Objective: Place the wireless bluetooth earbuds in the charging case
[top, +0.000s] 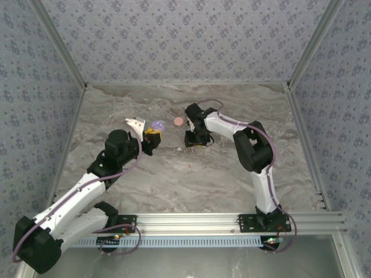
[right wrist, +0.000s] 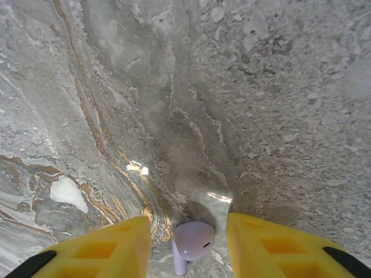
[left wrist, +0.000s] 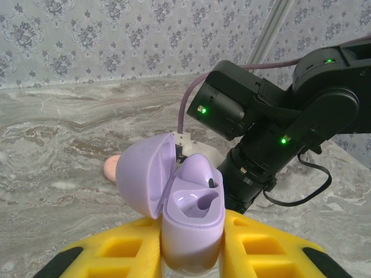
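Observation:
My left gripper [left wrist: 191, 246] is shut on the lilac charging case [left wrist: 191, 226], which it holds upright with the lid [left wrist: 145, 176] swung open. One lilac earbud [left wrist: 199, 169] sits in the far socket, and the near socket [left wrist: 194, 205] is bare. In the top view the case [top: 156, 126] is just left of the right gripper [top: 194, 140]. That gripper [right wrist: 188, 234] is open and low over the table. Its yellow fingers [right wrist: 113, 243] straddle a second lilac earbud [right wrist: 193, 240] lying on the marble, apart from both pads.
A pink disc [top: 178, 121] lies on the table behind the case, also partly seen past the lid [left wrist: 110, 168]. A white speck [top: 179, 149] and a tiny pinkish piece [top: 189, 168] lie nearer the front. The right arm's wrist [left wrist: 261, 133] is close behind the case.

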